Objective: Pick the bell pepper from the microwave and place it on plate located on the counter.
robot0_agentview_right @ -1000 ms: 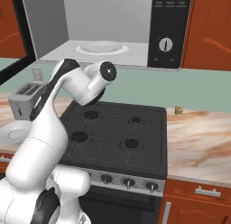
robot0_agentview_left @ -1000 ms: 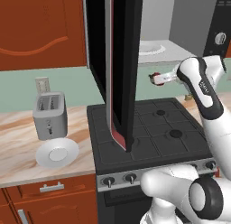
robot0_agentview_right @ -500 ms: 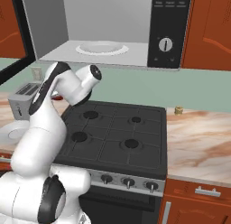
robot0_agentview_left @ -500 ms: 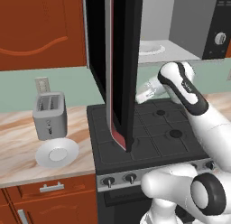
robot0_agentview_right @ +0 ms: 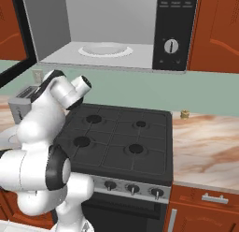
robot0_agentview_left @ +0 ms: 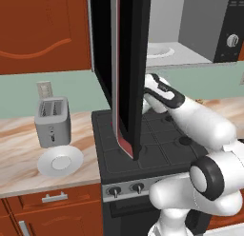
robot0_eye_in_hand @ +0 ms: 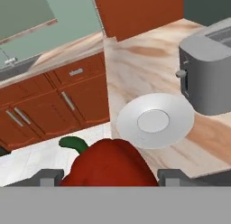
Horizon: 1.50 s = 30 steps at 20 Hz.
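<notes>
Between the two dark finger tips at the bottom of the hand view sits the red bell pepper (robot0_eye_in_hand: 108, 163), green stem at 10 o'clock; the gripper (robot0_eye_in_hand: 108, 177) is closed on it; the white plate (robot0_eye_in_hand: 155, 120) lies on the counter (robot0_eye_in_hand: 135, 65) at 1 o'clock from the pepper, not touching it; a grey toaster (robot0_eye_in_hand: 208, 74) stands just beside the plate at 2 o'clock; the microwave (robot0_agentview_left: 190, 25) door (robot0_agentview_left: 125, 73) hangs open over the stove (robot0_agentview_right: 121, 133).
</notes>
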Motion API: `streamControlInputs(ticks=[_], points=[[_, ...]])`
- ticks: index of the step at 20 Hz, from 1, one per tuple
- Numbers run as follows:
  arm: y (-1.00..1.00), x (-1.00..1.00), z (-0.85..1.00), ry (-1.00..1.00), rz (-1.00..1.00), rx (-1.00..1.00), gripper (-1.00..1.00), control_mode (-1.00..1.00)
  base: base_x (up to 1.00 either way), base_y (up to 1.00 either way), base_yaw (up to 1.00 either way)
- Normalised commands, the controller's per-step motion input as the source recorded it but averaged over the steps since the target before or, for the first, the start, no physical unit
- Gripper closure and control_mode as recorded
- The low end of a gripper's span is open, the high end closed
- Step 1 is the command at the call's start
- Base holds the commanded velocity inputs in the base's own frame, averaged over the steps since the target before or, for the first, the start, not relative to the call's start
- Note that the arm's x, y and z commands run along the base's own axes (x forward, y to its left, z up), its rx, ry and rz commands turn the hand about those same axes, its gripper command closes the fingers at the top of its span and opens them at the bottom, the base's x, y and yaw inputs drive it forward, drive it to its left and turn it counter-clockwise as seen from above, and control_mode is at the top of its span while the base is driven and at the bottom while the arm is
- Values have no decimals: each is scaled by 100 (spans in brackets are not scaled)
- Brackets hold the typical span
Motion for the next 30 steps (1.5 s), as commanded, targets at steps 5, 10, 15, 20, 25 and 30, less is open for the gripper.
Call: streamControlInputs(ticks=[5,10,15,20,25,30], points=[[65,0,-85,-1,16,0,100,-100,0,0,0],[44,0,-64,-12,1,5,100,-100,0,0,0],[32,0,-56,-17,-6,10,100,-100,0,0,0],[52,31,-16,-3,-7,2,100,-100,0,0,0],[51,46,-5,0,0,0,100,-100,0,0,0],[20,29,-30,0,0,0,100,-100,0,0,0]])
